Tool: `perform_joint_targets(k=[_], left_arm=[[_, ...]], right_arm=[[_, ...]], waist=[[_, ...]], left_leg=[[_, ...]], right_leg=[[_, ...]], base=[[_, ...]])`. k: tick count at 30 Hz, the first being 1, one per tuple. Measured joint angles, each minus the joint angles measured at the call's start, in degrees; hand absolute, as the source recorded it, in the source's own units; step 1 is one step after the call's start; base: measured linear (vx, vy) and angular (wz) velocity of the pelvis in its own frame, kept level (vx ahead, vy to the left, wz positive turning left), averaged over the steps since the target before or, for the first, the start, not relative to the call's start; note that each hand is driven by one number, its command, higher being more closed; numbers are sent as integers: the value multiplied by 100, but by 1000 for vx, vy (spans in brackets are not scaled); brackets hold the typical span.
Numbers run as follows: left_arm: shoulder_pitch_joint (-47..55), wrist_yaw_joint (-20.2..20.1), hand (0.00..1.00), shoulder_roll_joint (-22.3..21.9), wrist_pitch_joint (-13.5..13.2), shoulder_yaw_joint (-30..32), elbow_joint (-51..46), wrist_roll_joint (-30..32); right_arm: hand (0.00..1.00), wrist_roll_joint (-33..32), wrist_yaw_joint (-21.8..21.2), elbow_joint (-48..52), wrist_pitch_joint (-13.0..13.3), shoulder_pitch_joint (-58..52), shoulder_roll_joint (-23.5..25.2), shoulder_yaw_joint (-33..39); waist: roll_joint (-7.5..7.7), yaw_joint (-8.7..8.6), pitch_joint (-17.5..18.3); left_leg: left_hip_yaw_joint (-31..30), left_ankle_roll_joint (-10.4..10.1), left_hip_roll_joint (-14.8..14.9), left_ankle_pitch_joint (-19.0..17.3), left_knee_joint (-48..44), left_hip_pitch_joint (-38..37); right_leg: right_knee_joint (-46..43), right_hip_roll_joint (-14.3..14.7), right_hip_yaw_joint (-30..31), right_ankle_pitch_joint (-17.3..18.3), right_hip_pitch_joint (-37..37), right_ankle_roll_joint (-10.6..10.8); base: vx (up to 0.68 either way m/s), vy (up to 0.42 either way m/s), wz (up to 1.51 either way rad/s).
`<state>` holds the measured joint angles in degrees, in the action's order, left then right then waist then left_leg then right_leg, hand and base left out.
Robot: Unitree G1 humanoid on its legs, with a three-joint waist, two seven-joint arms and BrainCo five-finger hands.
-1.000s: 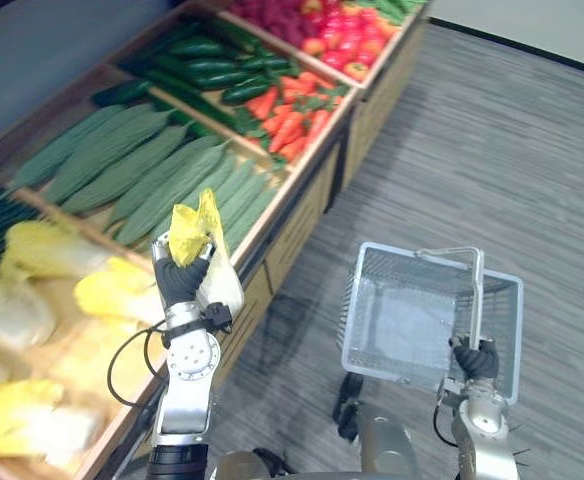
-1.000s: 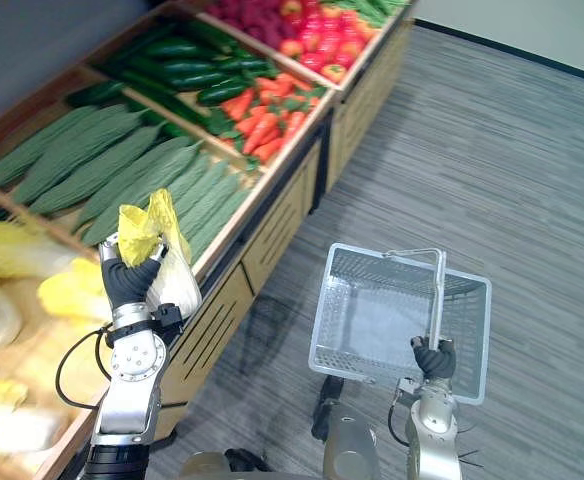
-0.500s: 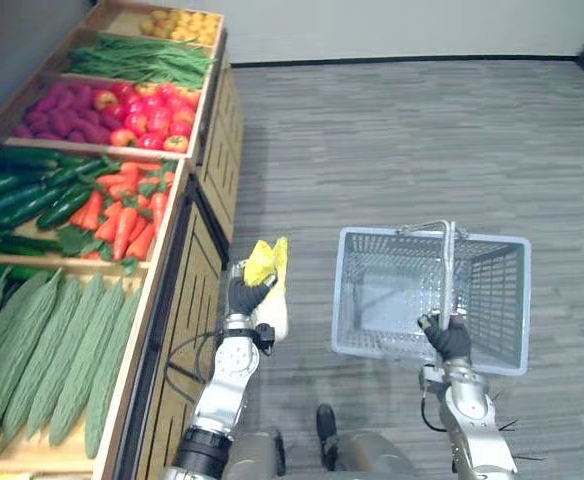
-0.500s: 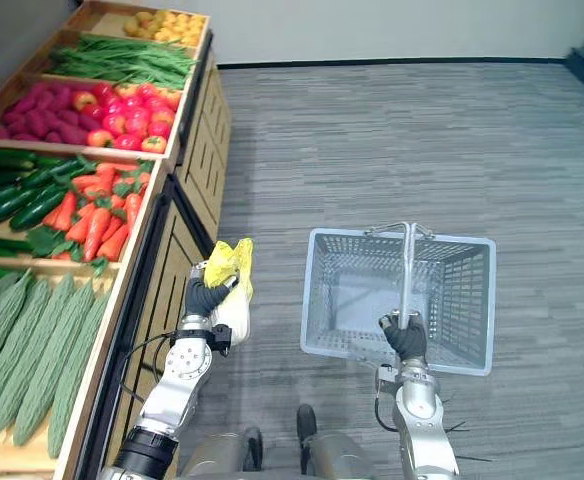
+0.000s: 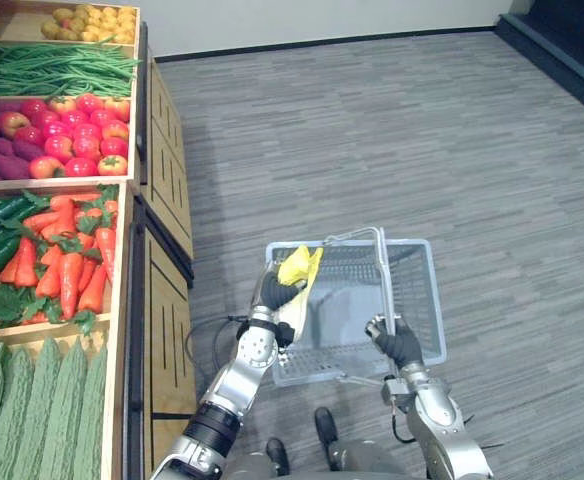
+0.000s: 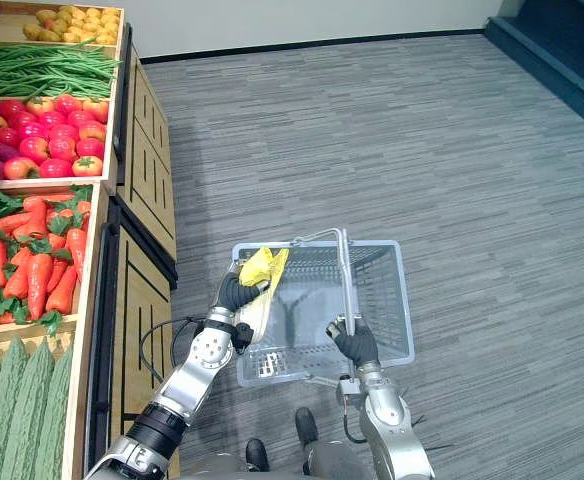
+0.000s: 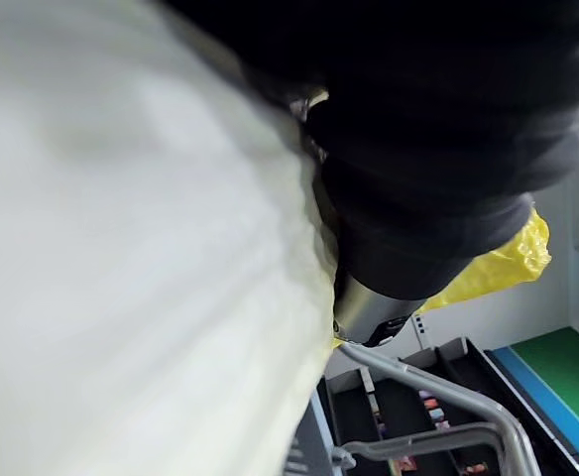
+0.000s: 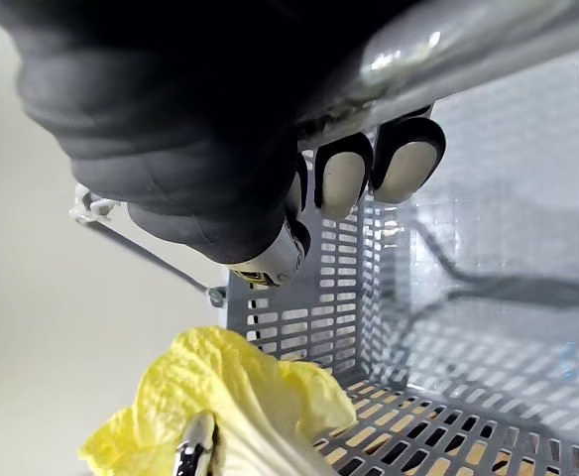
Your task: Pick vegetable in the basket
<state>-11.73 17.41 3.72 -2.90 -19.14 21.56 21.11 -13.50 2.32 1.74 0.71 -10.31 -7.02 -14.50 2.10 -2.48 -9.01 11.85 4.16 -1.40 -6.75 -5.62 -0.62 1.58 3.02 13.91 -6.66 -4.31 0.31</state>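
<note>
- Yellow leaves over a pale white stalk: the napa cabbage (image 5: 297, 272) is in my left hand (image 5: 270, 293), whose fingers are wrapped round the stalk with the leafy end pointing up.
- A second ago that hand held the cabbage up over the produce stand (image 5: 162, 235), well apart from the basket (image 5: 417, 300). Now it is at the basket's rim, on the side nearest the stand. The head camera has swung round too, so much of the apparent shift is my own view turning.
- The cabbage hangs at the rim with its leaves leaning in over the mesh. It is not resting on the basket's bottom, and I cannot tell whether the stalk has cleared the wall.
- My right hand (image 5: 394, 342) is clamped on the basket's handle (image 5: 382, 270), fingers curled round the metal bar, carrying the basket above the grey floor.
- I judge the carry nearly done. What remains is to bring the cabbage inward past the rim, lower it and let go.
- I can read no writing, label or price tag on the basket, the cabbage or the stand.
</note>
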Motion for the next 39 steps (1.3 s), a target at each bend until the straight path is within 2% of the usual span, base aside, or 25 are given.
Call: perform_joint_targets(k=[2,3,6,7,13,19,27,30,33,36,39], left_arm=[[-45,-11,100,-3,20,-83,296,7],[-89,-26,0,-3,29,-83,457,-7],[-280,-76,0,-3,72,-66,1078,-38],[-430,-76,0,105,146,-45,1277,-171],[-453,-74,0,99,144,-53,1282,-271],[-423,-72,0,101,142,-56,1095,-318],[429,-151,0,95,-44,-38,-514,-767],[1028,-342,0,52,-160,111,-1309,-1139],[1474,-429,0,-49,-236,487,-1769,-1464],[2002,-474,0,-97,-234,1085,-2049,-1710],[2494,-474,0,-126,-233,1542,-2267,-1767]], right_arm=[[100,-186,-33,0,0,2,-19,-137],[100,-315,-39,0,0,3,-18,-203],[100,-737,-126,1,1,2,-29,-400],[100,-1299,-249,2,1,30,-48,-692],[100,-1222,-244,3,1,123,-97,-796],[100,-365,-93,2,-2,121,-85,-617],[100,412,161,2,-17,120,8,96],[100,565,240,-2,-129,104,210,455],[100,659,308,-39,-193,-2,348,924],[100,768,487,-39,-213,-179,439,1564],[100,786,573,-37,-214,-389,469,2023]], waist=[[63,2,45],[100,-3,67],[166,-25,107],[177,-28,109],[178,-43,109],[177,-40,109],[175,5,110],[172,21,112],[130,45,138],[23,49,202],[-44,167,299]], left_leg=[[-24,19,-49,38,65,-7],[-28,30,-74,74,104,-6],[-42,54,-137,119,166,-4],[-58,75,-218,141,170,97],[-95,76,-274,142,177,105],[-196,135,-315,187,213,122],[-372,135,-361,246,284,36],[-414,134,-367,246,285,-8],[-520,128,-391,265,323,-27],[-620,173,-415,320,373,-103],[-671,173,-422,320,397,-165]], right_leg=[[36,-43,-6,-23,2,33],[66,-71,-13,-37,-2,48],[74,-128,-21,-64,-26,90],[89,-216,-35,-98,-116,145],[110,-277,-79,-84,-110,178],[113,-326,-181,-51,-107,224],[113,-386,-343,-12,1,262],[64,-399,-410,30,43,271],[23,-414,-506,75,56,290],[-44,-420,-615,153,113,286],[-69,-432,-669,207,177,298]], base=[[-51,72,5],[-64,86,6],[-62,76,5],[-61,85,7],[-6,13,3],[12,-2,10],[8,-10,12],[-17,-19,10],[-12,-23,17],[14,-17,21],[16,-9,11]])
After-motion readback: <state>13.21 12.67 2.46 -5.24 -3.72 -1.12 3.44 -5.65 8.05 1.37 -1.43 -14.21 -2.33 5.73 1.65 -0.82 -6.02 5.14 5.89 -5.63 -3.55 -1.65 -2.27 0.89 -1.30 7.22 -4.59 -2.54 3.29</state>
